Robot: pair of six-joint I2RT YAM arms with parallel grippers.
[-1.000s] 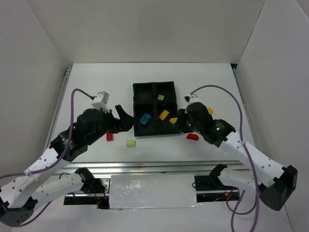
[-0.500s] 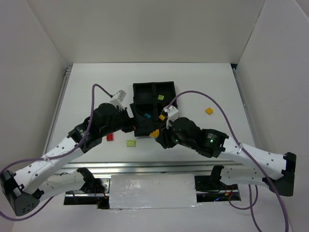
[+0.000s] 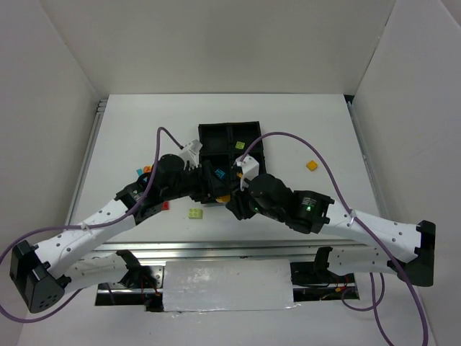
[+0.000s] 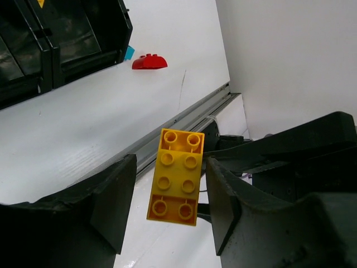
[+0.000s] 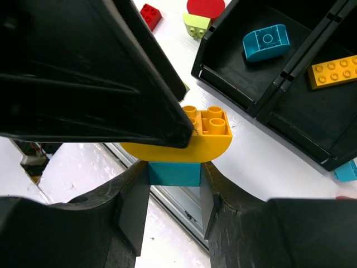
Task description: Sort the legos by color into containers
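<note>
Four-compartment black plastic tray (image 3: 213,127) barely stocked.
Right gripper (image 5: 174,180) clamped on a cyan square brick (image 5: 174,173) with a yellow curved brick (image 5: 209,142) stuck on top, just beside the tray; left gripper (image 4: 169,190) straddling that yellow one, can't tell if pinching. Inside: cyan rounded brick (image 5: 266,42), orange flat plate (image 5: 334,71). Outside: small lime brick (image 3: 194,213), small red brick (image 3: 165,205). Well under half done, at a guess.

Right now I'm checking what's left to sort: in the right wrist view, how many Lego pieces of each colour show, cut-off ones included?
Red pieces: 3
Cyan pieces: 3
Orange pieces: 2
Lime pieces: 2
Total: 10
</note>
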